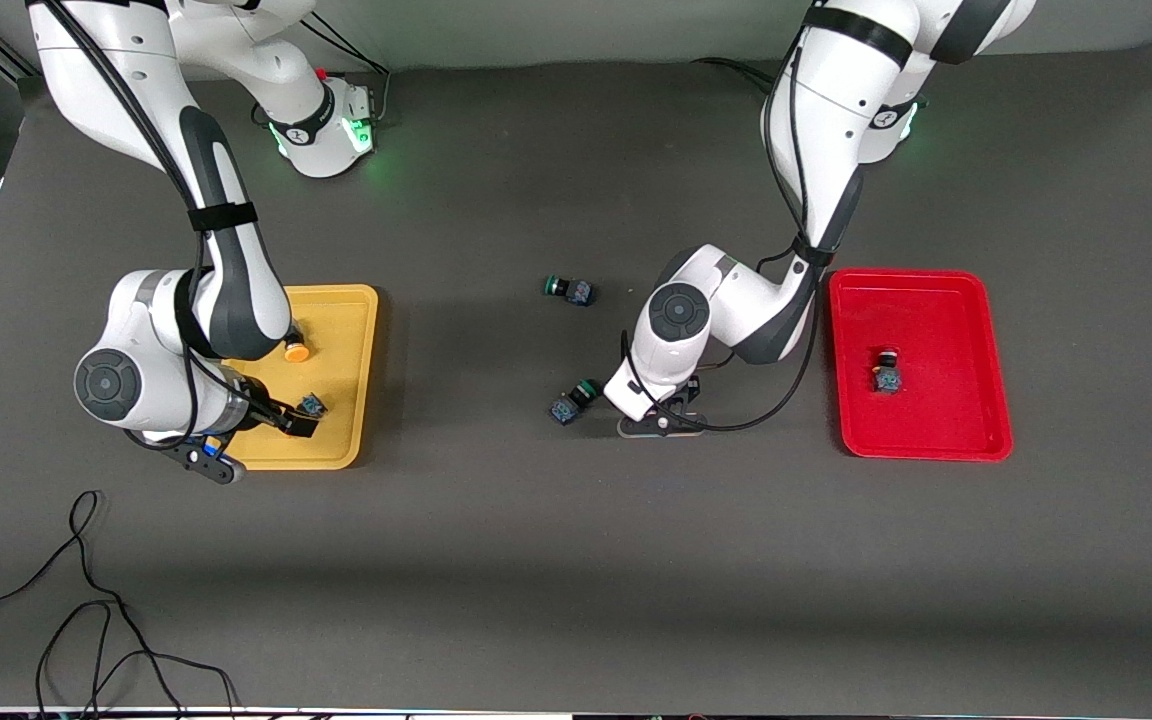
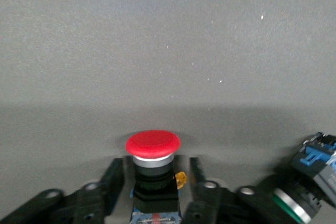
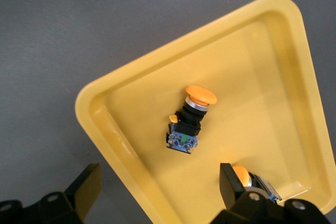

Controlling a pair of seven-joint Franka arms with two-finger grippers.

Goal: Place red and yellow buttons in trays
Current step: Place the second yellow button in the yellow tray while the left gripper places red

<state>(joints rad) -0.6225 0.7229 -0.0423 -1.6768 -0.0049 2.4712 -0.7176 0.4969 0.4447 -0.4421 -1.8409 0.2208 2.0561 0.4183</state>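
Note:
My left gripper [image 1: 664, 418] is low on the table between a green-capped switch and the red tray [image 1: 976, 440]. In the left wrist view it [image 2: 157, 187] is open, its fingers [image 2: 113, 177] close on either side of a red button [image 2: 153, 150], with a thin gap on each side. A second red button [image 1: 887, 372] lies in the red tray. My right gripper [image 1: 271, 428] is open and empty over the yellow tray's [image 1: 351, 330] rim [image 3: 131, 93]. Two yellow buttons lie in that tray: one [image 1: 296, 350] [image 3: 190, 119] in the middle, one [image 1: 311, 405] [image 3: 252, 182] beside a finger.
Two green-capped switches lie on the dark mat: one [image 1: 568, 289] mid-table, one [image 1: 573, 400] [image 2: 302, 198] right beside my left gripper. Loose black cables [image 1: 86, 620] lie near the front edge at the right arm's end.

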